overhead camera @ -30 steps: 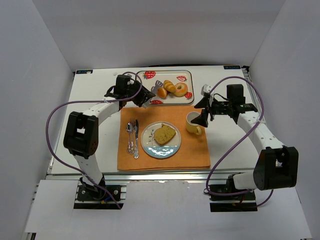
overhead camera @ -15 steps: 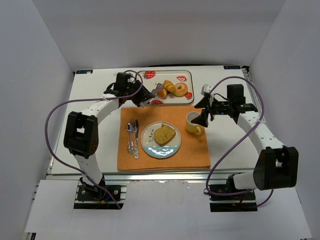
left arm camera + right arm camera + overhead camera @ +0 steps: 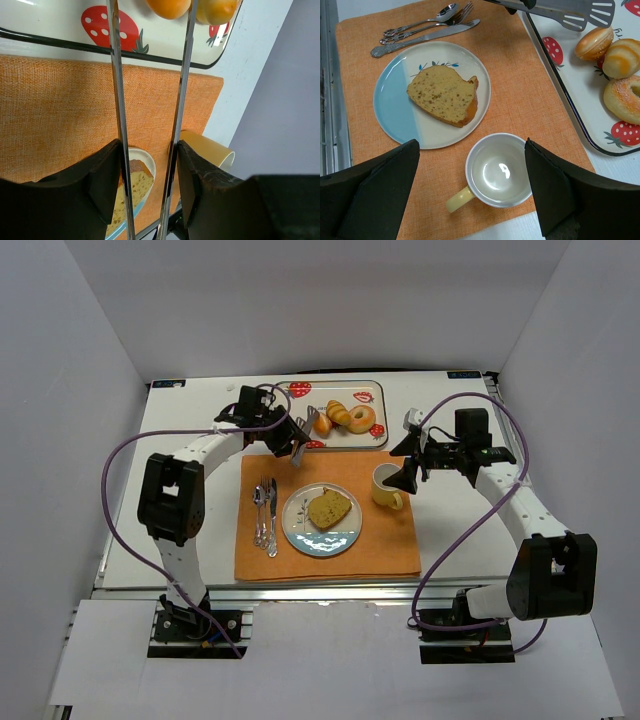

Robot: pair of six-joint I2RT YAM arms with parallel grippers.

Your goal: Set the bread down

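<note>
A slice of bread point(image 3: 328, 508) lies on a white and blue plate point(image 3: 322, 540) on the orange mat; it also shows in the right wrist view point(image 3: 443, 95) and the left wrist view point(image 3: 131, 187). My left gripper point(image 3: 281, 432) point(image 3: 147, 155) is shut on metal tongs point(image 3: 306, 424) point(image 3: 116, 90). The tong tips point(image 3: 570, 12) hang empty at the near left edge of the strawberry tray point(image 3: 378, 390), beside a round bun point(image 3: 324, 425). My right gripper point(image 3: 408, 462) point(image 3: 471, 150) is open and empty above a yellow cup point(image 3: 386, 484) point(image 3: 500, 170).
The tray also holds a croissant point(image 3: 340, 414) and a sugared doughnut point(image 3: 361, 418). A fork, spoon and knife point(image 3: 265, 515) lie on the mat left of the plate. White walls close in the table on three sides.
My left gripper has shifted a little right and nearer the mat with the tongs, and its wrist has turned. The right arm has not moved.
</note>
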